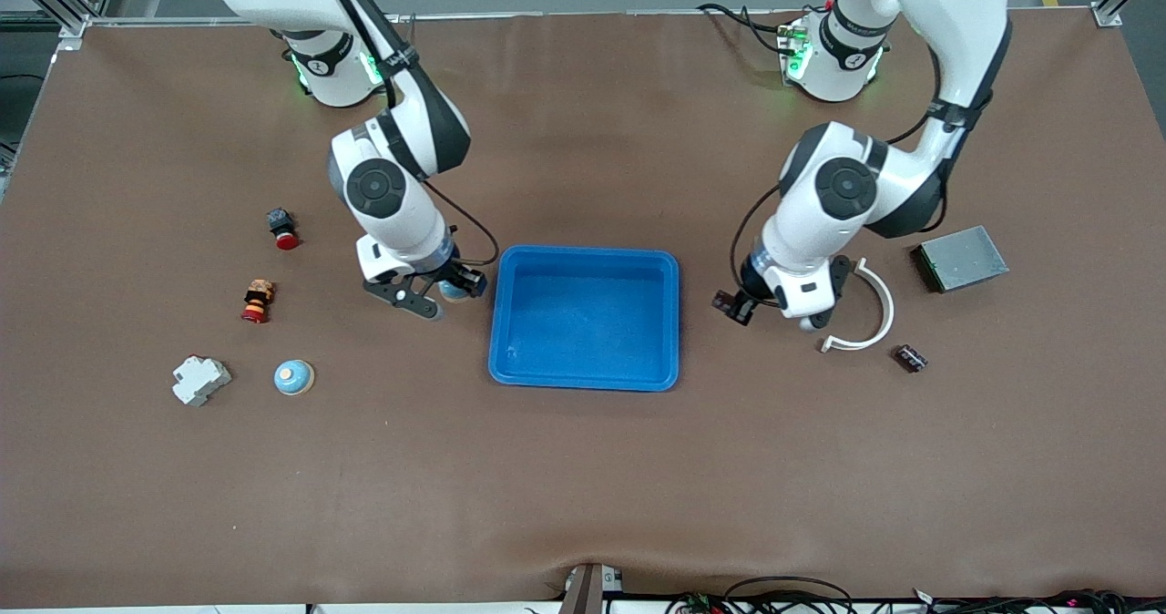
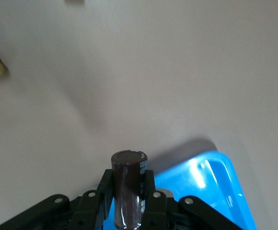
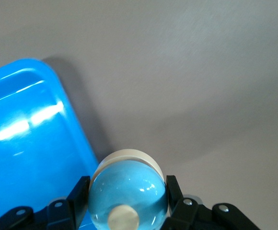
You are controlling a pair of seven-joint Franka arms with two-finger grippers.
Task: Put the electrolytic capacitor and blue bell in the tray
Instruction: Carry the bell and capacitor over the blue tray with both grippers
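**Both parts gripped, tray between the grippers**

Going near to far: a second blue dome (image 1: 294, 376) and a white block (image 1: 200, 380) are sitting nearest the camera on the counter (image 1: 583, 486), untouched. The tray (image 1: 585, 370) is lying empty mid-counter. Right gripper (image 1: 435, 297) is pinching the blue bell (image 3: 128, 195) just off the tray's rim, toward the right arm's end. Left gripper (image 1: 774, 304) is pinching the electrolytic capacitor (image 2: 128, 184), long axis sticking out past the fingertips, just off the rim toward the left arm's end. Each needs a short move inward. Capacitor's printing is unreadable.
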